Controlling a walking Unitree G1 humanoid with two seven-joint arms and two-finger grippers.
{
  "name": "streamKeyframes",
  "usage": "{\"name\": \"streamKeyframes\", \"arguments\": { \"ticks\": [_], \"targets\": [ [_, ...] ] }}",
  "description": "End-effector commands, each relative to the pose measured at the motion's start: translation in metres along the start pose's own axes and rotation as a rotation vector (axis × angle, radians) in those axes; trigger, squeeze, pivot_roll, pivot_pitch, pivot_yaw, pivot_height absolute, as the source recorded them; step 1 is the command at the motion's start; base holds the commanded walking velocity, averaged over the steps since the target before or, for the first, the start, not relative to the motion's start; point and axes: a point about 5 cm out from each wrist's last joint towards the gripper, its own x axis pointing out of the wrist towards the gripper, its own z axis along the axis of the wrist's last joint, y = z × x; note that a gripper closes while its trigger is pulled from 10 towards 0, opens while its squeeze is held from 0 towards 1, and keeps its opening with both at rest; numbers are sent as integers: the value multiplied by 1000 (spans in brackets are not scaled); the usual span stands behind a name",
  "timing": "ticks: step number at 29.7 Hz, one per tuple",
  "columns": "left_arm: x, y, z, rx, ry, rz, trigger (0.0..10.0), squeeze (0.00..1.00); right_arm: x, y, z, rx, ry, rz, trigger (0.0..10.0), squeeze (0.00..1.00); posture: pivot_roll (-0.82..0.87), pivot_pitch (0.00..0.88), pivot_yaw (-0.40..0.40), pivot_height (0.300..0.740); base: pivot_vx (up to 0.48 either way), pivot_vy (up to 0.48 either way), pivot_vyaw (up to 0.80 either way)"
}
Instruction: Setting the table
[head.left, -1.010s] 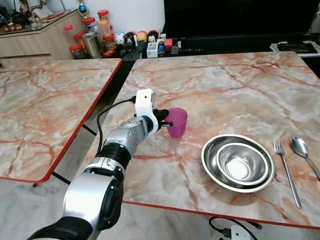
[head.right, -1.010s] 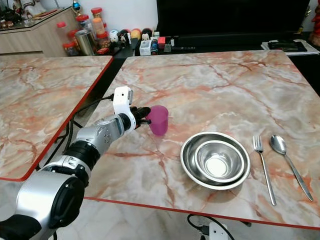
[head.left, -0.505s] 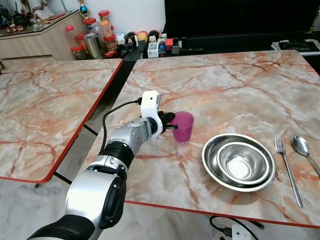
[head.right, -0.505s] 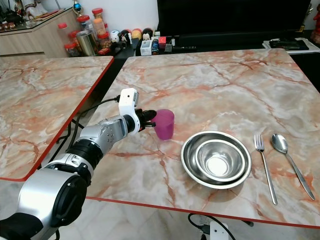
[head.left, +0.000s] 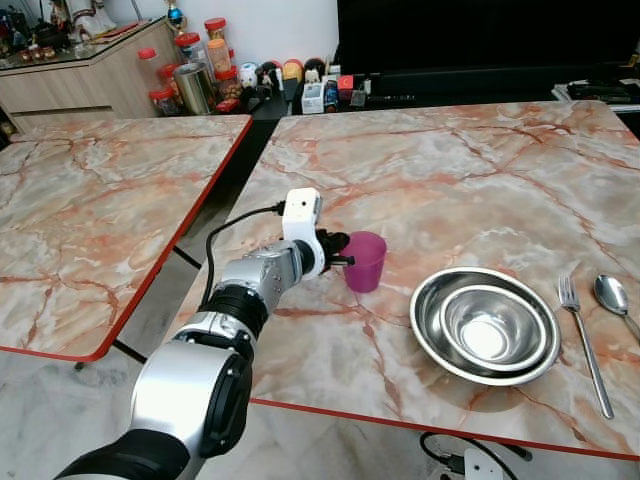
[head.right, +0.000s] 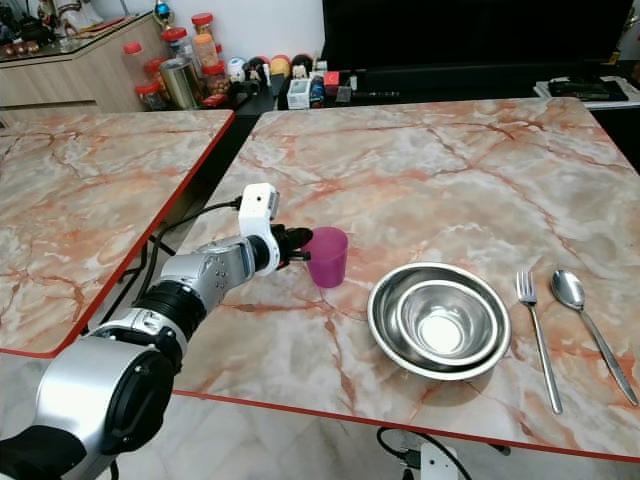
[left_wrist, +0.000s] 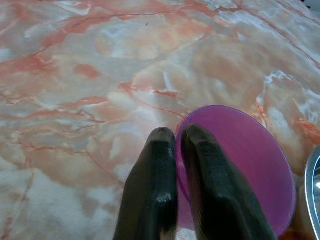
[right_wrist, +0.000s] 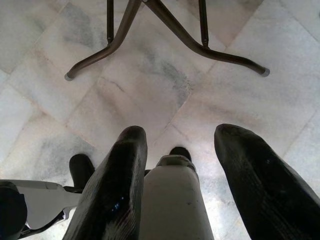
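Left gripper (head.left: 343, 250) pinches rim of purple cup (head.left: 365, 261); cup upright on table (head.left: 450, 170), left of nested steel bowls (head.left: 486, 324); fork (head.left: 583, 333), spoon (head.left: 612, 296) laid right; cup release pending; right gripper (right_wrist: 177, 175) idle, fingers spread.

No readable text or numbers, labels on the far jars (head.left: 190, 70) perhaps printed, too small to read
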Motion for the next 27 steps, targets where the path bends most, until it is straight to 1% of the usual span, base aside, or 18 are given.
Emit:
{"name": "streamKeyframes", "arguments": {
  "ticks": [1, 11, 13, 14, 17, 18, 21, 22, 23, 26, 27],
  "targets": [
    [-1, 1, 3, 22, 4, -3, 10000, 1000, -4, 5, -15, 14, 60, 15, 10000, 0, -76, 0, 153, 719, 0, 0, 0],
    [-1, 0, 7, 28, -10, -11, 10000, 1000, -4, 5, -14, 16, 60, 12, 10000, 0, -75, 0, 153, 719, 0, 0, 0],
    [-2, 1, 11, 22, -23, -6, 10000, 1000, -3, 5, -13, 14, 59, 14, 10000, 0, -72, 0, 145, 719, 0, 0, 0],
    [-3, 2, 17, 18, -47, -2, 10000, 1000, -3, 5, -12, 10, 58, 17, 10000, 0, -69, 0, 143, 719, 0, 0, 0],
    [-3, 2, 19, 17, -54, -1, 10000, 1000, -3, 5, -12, 9, 58, 18, 10000, 0, -69, 0, 143, 719, 0, 0, 0],
    [-6, 4, 28, 3, -87, 10, 10000, 0, -2, 5, -10, 4, 55, 21, 10000, 0, -64, 0, 136, 719, 0, 0, 0],
    [-12, 10, 42, 0, -140, 26, 10000, 0, -1, 5, -7, 0, 50, 24, 10000, 0, -63, 0, 131, 719, 0, 0, 0],
    [-12, 10, 42, 0, -140, 26, 10000, 0, -1, 5, -7, 0, 50, 24, 10000, 0, -63, 0, 131, 719, 0, 0, 0],
    [-17, 16, 49, -1, -169, 32, 10000, 0, 0, 5, -4, -1, 45, 25, 10000, 0, -62, 0, 125, 719, 0, 0, 0],
    [-24, 22, 56, -2, -210, 42, 10000, 0, 1, 5, -1, -4, 40, 26, 10000, 0, -58, 0, 118, 719, 0, 0, 0],
    [-31, 28, 62, -8, -258, 52, 10000, 0, 2, 5, 0, -6, 37, 26, 10000, 0, -56, 0, 115, 719, 0, 0, 0]
  ]
}}
